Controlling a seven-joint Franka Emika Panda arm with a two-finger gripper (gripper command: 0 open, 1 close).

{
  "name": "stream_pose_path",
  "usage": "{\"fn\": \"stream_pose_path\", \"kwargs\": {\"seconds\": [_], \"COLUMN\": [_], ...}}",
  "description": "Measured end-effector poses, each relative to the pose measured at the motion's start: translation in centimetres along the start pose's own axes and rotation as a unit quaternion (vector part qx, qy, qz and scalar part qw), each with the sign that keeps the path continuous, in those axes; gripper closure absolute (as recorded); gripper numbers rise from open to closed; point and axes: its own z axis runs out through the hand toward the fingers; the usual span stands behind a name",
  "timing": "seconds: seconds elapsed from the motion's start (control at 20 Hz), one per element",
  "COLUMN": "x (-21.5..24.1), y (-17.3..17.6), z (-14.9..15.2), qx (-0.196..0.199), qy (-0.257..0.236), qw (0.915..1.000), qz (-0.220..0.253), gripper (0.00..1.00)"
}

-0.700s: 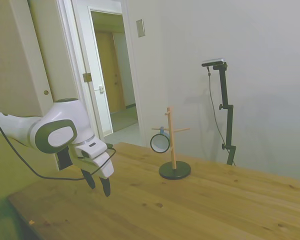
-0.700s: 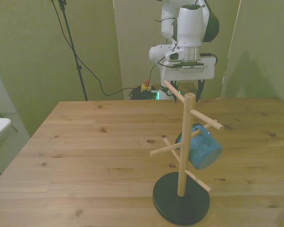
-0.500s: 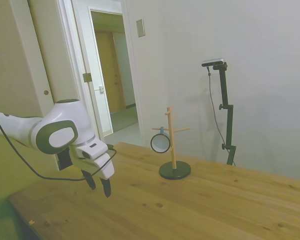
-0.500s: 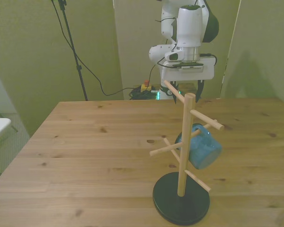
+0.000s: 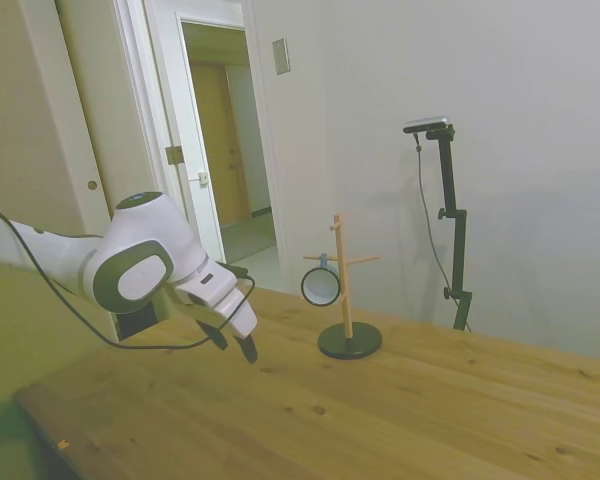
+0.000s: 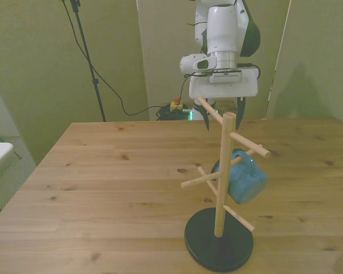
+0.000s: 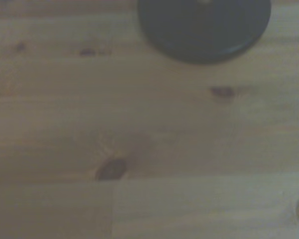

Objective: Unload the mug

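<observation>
Arm risen toward stand, fingers parted, front view shows mug blue

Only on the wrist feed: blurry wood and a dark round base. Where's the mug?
Observer: The mug hangs by its handle on a peg of the wooden stand, above that black base, on the front view's right of the post.
Operator: Pincer holding anything?
Observer: No. The pincer is open and empty, above the table, well apart from the stand.
Operator: Which way does the mug's mouth face?
Observer: The side view looks into its white inside; the front view sees only its blue outside.
</observation>
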Motion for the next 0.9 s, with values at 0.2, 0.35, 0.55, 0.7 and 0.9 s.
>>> {"fn": "stream_pose_path", "kwargs": {"seconds": [0.2, 0.35, 0.55, 0.7, 0.9], "x": [2.7, 4.2, 5.4, 6.3, 7.0], "y": [-1.6, -3.2, -4.8, -5.7, -7.8], "z": [1.8, 2.9, 3.8, 4.2, 4.6], "qx": [0.026, 0.051, 0.072, 0.076, 0.08], "qy": [0.025, 0.05, 0.081, 0.101, 0.116], "qw": [0.9993, 0.9975, 0.994, 0.9918, 0.9898], "qz": [0.0, -0.002, -0.012, -0.016, -0.021], "gripper": [0.0, 0.0, 0.0, 0.0, 0.0]}}
